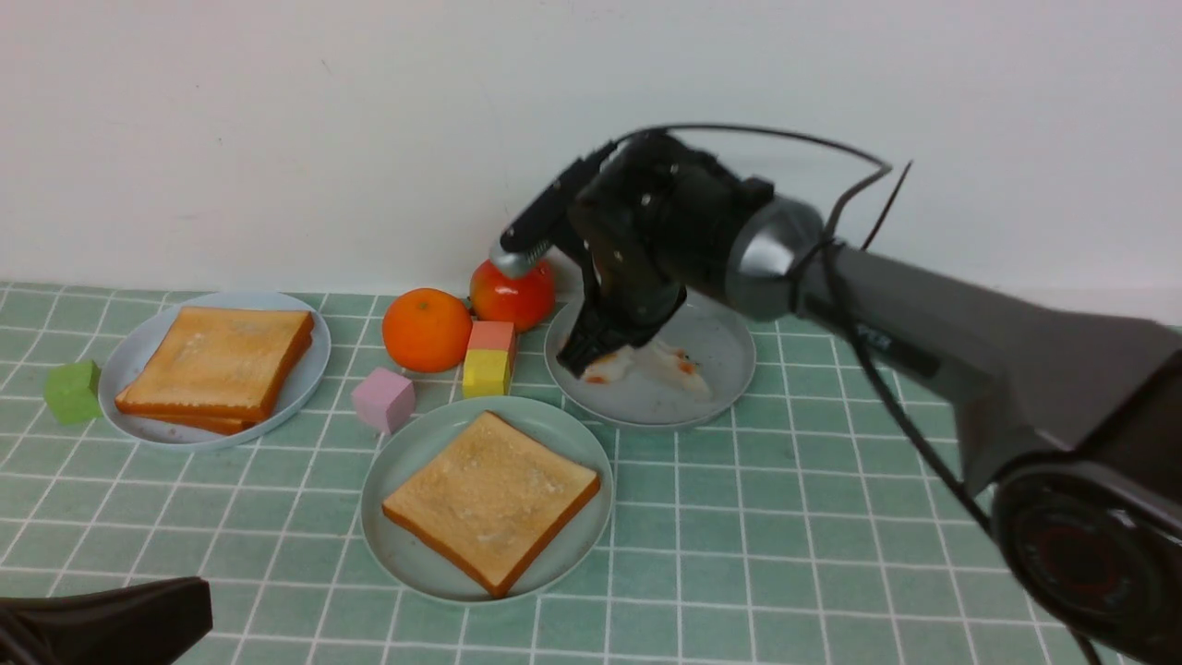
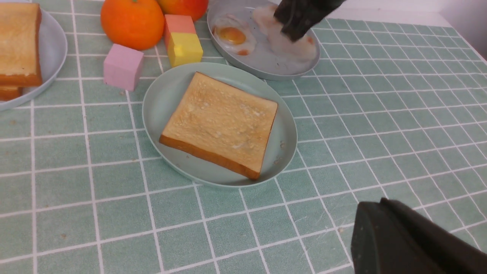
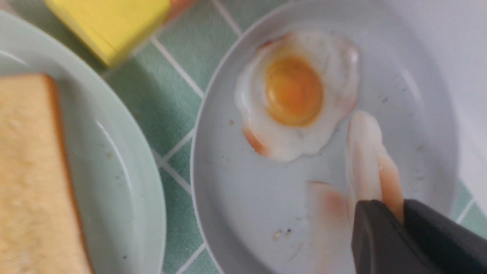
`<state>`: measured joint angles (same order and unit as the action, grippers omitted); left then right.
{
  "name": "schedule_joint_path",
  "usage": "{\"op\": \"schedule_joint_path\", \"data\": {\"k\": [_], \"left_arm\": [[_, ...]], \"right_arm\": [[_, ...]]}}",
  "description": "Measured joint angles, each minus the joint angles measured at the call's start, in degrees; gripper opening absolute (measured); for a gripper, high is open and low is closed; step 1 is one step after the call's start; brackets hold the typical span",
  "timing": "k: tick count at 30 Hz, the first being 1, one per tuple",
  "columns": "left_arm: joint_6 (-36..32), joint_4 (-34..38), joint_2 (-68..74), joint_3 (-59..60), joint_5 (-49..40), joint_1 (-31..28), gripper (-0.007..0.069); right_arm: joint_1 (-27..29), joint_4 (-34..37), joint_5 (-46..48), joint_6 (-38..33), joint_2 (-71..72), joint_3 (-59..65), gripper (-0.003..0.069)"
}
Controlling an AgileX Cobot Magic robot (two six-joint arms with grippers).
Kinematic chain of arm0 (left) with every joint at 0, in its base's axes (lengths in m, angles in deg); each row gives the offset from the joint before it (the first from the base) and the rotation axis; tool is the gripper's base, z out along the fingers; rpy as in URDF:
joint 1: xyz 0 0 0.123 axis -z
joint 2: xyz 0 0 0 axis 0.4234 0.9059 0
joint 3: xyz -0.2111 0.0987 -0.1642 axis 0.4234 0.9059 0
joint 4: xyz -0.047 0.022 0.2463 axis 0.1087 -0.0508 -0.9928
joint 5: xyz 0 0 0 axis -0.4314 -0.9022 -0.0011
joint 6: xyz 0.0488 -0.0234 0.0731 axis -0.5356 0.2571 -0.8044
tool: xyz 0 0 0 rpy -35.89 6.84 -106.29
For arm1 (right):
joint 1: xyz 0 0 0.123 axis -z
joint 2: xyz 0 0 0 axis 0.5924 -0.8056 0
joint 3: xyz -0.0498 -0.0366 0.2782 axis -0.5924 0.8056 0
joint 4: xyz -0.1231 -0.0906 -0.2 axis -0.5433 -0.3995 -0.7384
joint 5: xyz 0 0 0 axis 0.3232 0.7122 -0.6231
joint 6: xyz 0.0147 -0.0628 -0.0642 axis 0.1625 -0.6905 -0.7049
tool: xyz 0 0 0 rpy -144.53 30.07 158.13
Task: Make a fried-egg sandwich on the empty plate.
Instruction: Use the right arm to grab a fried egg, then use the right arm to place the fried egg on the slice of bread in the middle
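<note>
The mint-green plate (image 1: 416, 443) near the front holds one toast slice (image 1: 489, 499), which also shows as toast (image 2: 220, 121). Behind it to the right, a pale blue-grey plate (image 1: 720, 351) carries two fried eggs. One egg (image 3: 293, 91) lies flat, yolk up. My right gripper (image 3: 397, 213) is shut on the rim of the other egg (image 3: 365, 152), whose edge stands up between the fingers. In the front view that gripper (image 1: 596, 356) hides most of the flat egg. My left gripper (image 2: 371, 207) is shut and holds nothing, over the cloth near the front left.
A blue-grey plate (image 1: 129, 356) at the left holds two stacked toast slices (image 1: 217, 360). An orange (image 1: 427, 330), a red fruit (image 1: 512, 294), a pink block (image 1: 383, 399) and a yellow block in front of a salmon one (image 1: 488, 371) stand between the plates. A green block (image 1: 74, 391) sits far left.
</note>
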<state>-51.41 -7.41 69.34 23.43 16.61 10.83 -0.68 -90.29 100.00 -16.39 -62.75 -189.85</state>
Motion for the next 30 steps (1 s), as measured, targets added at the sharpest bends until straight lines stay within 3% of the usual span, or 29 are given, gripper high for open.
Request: {"op": "schedule_joint_path", "data": {"k": [15, 23, 30], "left_arm": [[0.0, -3.3, 0.0, 0.0, -3.3, 0.0, -0.001], [0.0, -5.4, 0.0, 0.0, -3.9, 0.0, -0.0005], [0.0, -5.5, 0.0, 0.0, -3.9, 0.0, -0.0001]], "right_arm": [[-1.5, -1.9, 3.3, 0.0, 1.2, 0.1, 0.0071], [-9.5, 2.5, 12.0, 0.0, 6.7, 0.0, 0.0071], [-15.7, 5.2, 9.3, 0.8, 5.5, 0.0, 0.0071]]}}
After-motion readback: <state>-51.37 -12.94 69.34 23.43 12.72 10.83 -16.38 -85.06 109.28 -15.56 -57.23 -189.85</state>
